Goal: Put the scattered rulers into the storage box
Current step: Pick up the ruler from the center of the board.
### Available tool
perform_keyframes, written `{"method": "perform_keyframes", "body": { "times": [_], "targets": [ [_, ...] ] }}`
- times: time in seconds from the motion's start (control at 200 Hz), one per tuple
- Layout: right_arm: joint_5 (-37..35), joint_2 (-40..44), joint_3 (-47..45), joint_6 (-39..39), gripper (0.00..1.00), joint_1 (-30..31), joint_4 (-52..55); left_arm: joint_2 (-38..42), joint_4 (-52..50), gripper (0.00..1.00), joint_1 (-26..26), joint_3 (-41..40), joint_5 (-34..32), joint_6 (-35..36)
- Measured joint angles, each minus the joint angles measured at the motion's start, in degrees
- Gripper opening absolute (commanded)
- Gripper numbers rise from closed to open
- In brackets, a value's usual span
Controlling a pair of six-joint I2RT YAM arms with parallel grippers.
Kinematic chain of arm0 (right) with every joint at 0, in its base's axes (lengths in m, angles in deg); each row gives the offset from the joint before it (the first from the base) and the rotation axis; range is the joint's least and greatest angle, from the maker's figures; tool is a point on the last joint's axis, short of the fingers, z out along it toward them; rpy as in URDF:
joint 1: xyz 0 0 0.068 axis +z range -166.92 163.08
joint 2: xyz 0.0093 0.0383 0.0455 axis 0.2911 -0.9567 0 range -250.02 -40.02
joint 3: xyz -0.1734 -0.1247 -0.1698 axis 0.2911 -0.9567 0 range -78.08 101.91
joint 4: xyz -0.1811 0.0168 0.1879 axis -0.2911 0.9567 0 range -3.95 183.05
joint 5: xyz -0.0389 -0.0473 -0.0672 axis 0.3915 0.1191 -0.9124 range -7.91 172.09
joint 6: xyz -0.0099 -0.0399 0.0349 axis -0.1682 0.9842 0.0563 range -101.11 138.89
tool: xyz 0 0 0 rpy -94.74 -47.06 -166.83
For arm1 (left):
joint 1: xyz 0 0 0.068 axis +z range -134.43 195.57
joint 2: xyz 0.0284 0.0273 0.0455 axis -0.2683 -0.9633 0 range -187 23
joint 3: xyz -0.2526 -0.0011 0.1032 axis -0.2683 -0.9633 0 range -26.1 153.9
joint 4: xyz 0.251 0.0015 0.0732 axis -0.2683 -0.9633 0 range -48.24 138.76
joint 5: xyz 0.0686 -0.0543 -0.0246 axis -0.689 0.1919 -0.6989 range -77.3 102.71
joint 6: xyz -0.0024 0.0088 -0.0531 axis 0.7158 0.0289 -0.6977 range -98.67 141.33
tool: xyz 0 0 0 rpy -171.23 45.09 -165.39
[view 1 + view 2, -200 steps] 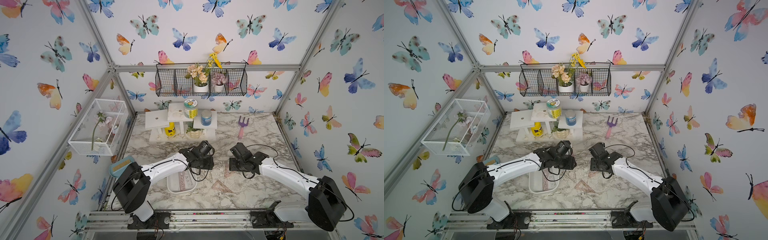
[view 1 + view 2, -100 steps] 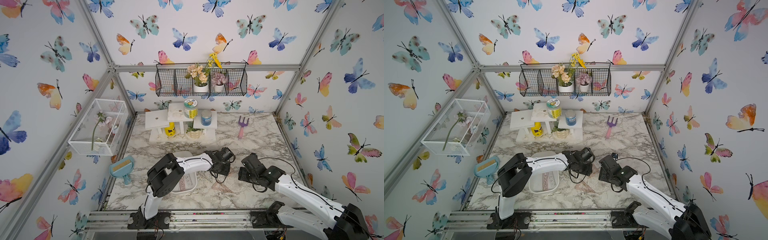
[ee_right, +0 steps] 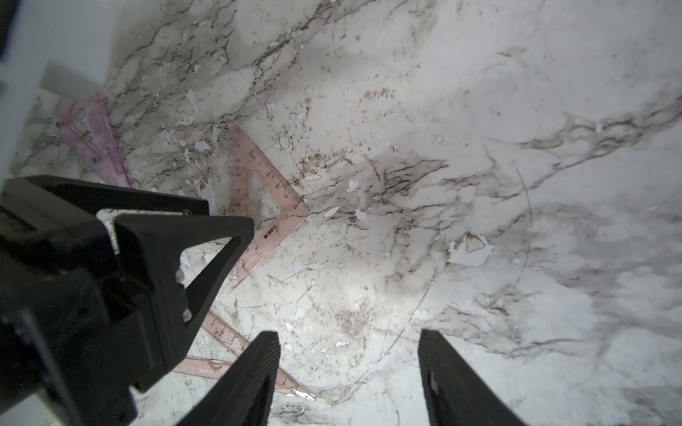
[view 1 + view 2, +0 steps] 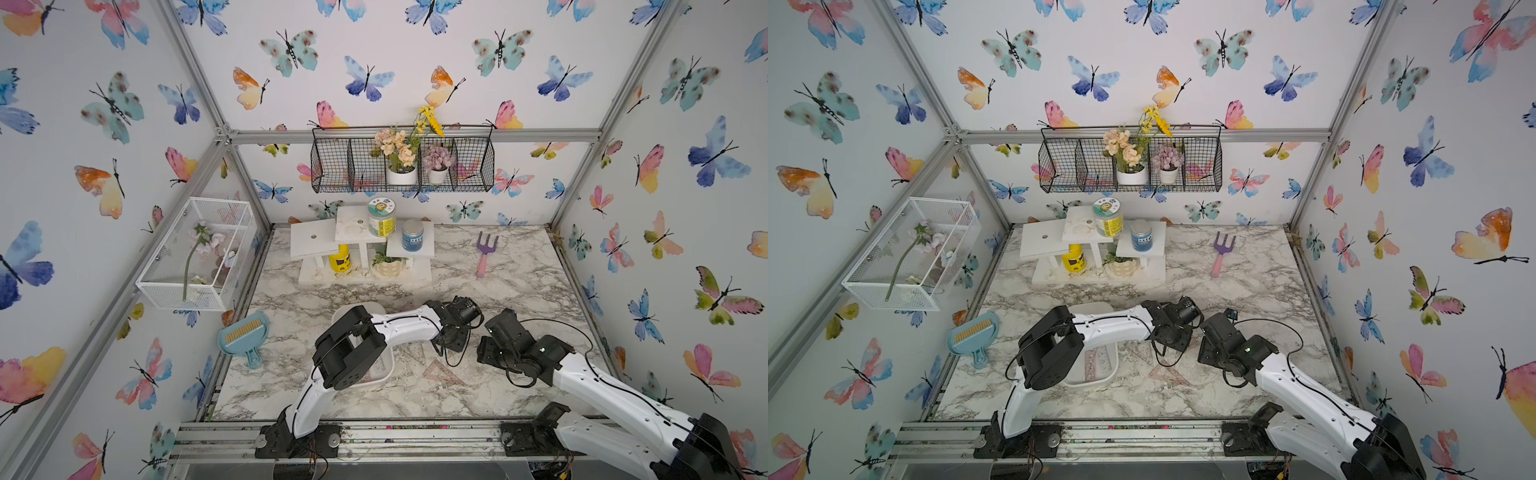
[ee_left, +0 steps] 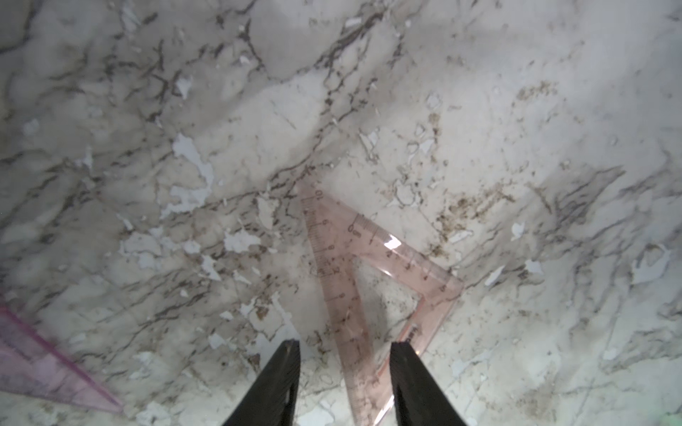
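Pink transparent set square lies flat on the marble tabletop, nearest the front. Beyond, the left tool, jaws apart, straddles a second set square; the right tool hangs released, empty. Alongside, the white storage box holds a straight ruler.

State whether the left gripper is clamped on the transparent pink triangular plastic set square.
No: the left gripper stands open astride the flat-lying set square.
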Motion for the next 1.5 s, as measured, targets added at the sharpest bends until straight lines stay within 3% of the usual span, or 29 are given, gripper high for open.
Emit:
{"method": "perform_keyframes", "body": {
  "times": [0.401, 0.946, 1.126, 1.502],
  "targets": [
    [0.0, 1.5, -1.3, -0.1, 0.63, 0.0, 0.0, -2.2, -1.2, 0.34, -0.1, 2.4, -1.8, 0.8],
    [1.0, 5.2, -6.3, -3.5, 0.56, 0.0, -2.4, -2.9, -0.7, 0.31, -2.5, 2.0, -7.5, 0.6],
    [2.2, 6.6, -9.7, -6.1, 0.53, 0.0, -5.7, -2.9, 0.8, 0.21, -2.6, 1.4, -7.9, 0.3],
    [4.3, 2.9, -14.0, -10.5, 0.53, -0.5, -18.3, -1.9, 8.3, 0.19, -2.2, -2.3, -6.3, -0.7]
  ]
}}
